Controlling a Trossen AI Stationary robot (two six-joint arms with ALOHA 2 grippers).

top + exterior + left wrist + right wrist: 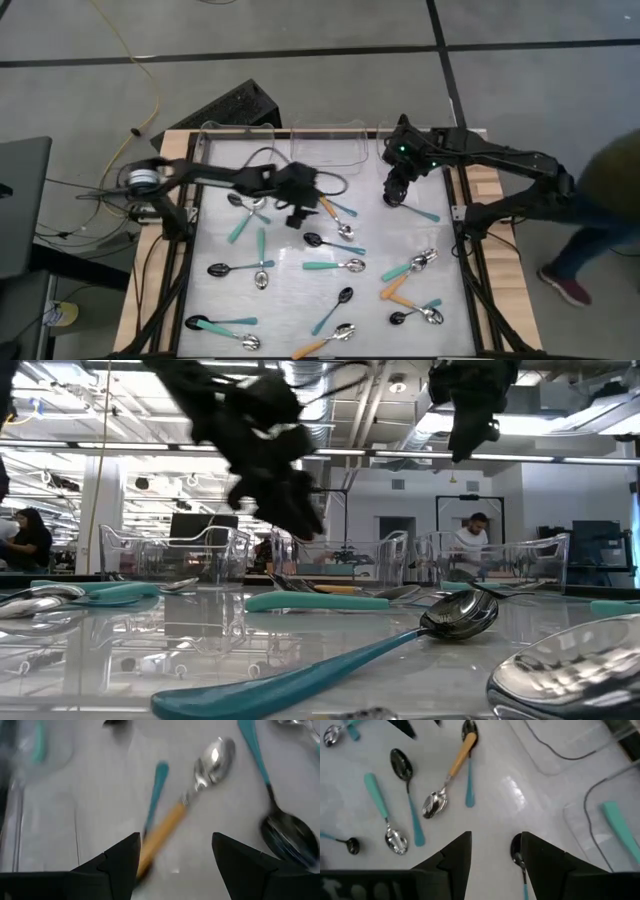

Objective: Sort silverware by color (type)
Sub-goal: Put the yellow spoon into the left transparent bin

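Note:
Several small spoons with silver or black bowls and teal or orange handles lie flat on the white table top (290, 290). My left gripper (298, 212) hovers open over the table's middle; its wrist view shows an orange-handled silver spoon (175, 820) below and between the fingers, crossed by a teal handle (156, 790). My right gripper (394, 194) hangs open near the far right; below it lies a black-bowled spoon with a teal handle (518, 854). In the low view both grippers (285, 500) (468, 430) are well above the table.
Three clear plastic bins (328, 142) stand along the far edge; the rightmost (600, 795) holds a teal-handled piece (620, 827). More spoons lie toward the near edge (335, 310) and the right (410, 268). A person's leg and shoe (570, 285) show beyond the table's right side.

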